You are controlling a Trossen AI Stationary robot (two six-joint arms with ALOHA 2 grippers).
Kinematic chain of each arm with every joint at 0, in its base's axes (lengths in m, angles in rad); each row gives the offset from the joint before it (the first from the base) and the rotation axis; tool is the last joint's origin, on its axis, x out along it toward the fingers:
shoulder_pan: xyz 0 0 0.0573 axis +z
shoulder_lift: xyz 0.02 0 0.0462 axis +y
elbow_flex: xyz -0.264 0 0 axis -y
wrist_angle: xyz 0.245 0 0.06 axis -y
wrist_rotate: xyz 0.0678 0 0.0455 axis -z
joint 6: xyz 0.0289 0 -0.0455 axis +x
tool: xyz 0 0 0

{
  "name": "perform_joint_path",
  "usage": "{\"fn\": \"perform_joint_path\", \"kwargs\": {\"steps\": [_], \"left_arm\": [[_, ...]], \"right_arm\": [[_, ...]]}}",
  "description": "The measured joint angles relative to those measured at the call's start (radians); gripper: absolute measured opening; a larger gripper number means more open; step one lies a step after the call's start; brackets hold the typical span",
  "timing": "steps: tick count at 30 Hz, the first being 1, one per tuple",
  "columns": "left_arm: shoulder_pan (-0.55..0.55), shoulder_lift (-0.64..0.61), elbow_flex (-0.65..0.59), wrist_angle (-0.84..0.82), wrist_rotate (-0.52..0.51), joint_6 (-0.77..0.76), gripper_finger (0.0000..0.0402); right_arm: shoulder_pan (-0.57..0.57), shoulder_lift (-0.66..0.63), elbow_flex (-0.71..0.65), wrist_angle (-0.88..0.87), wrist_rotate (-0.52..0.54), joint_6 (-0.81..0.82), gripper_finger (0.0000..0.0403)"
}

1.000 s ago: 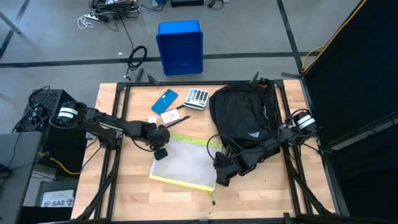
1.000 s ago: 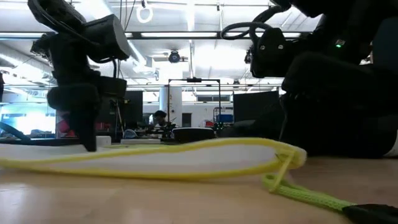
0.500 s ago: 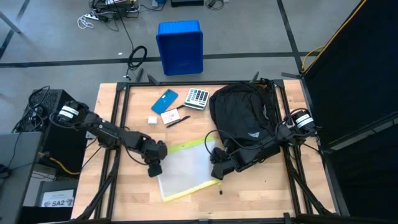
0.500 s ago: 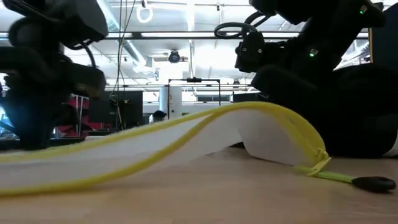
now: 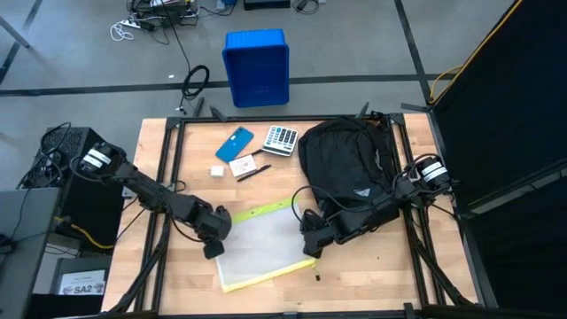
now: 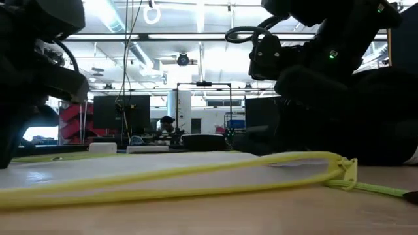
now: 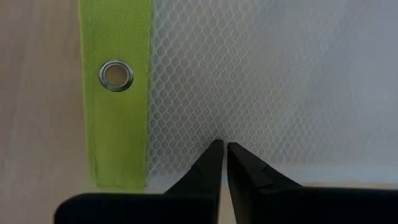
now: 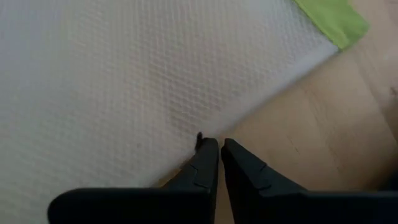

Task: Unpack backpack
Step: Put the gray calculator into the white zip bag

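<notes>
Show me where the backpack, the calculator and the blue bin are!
backpack (image 5: 345, 164), high view, on the middle of its black fabric.
calculator (image 5: 282, 139), high view, on its key pad.
blue bin (image 5: 256, 66), high view, on its top face, on the floor beyond the table.

— What is seen on the table (image 5: 372, 283) away from the main action?

— A white mesh pouch (image 5: 261, 248) with yellow-green edging is laid flat near the front of the wooden top. A metal eyelet (image 7: 116, 76) is set in its green border, and a green pull cord (image 6: 372, 190) is trailed from one corner.

— And farther back?

— A blue phone (image 5: 234, 143) is placed beside a calculator (image 5: 281, 139), with a small card (image 5: 244, 165) and a pen (image 5: 252, 173) just in front of them, and a small white block (image 5: 216, 172) close by.

— Beyond the table?

— A blue plastic bin (image 5: 256, 67) is stood on the grey floor, a coil of black cable (image 5: 196, 81) is left near it, and a person (image 6: 167, 124) is glimpsed far off in the room.
</notes>
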Motion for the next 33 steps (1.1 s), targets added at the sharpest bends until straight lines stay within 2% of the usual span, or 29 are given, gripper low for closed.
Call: {"fn": "perform_joint_path", "kwargs": {"steps": [10, 18, 23, 29, 33], "left_arm": [[-0.002, -0.015, 0.011, -0.052, -0.092, -0.016, 0.0], [-0.001, -0.071, 0.098, -0.136, -0.256, 0.051, 0.0], [-0.006, -0.079, 0.135, -0.132, -0.314, 0.089, 0.0], [-0.004, -0.079, 0.128, -0.132, -0.436, 0.089, 0.0], [0.005, -0.079, 0.088, -0.101, -0.428, 0.082, 0.0]], "right_arm": [[0.001, 0.0, 0.03, -0.052, 0.012, 0.006, 0.0001], [0.009, 0.0, 0.067, -0.054, 0.041, -0.022, 0.0001], [0.025, 0.0, 0.07, -0.045, 0.038, -0.026, 0.0003], [0.037, 0.0, 0.07, 0.051, -0.055, -0.047, 0.0001], [0.055, 0.0, 0.07, 0.139, -0.113, -0.062, 0.0002]]}}
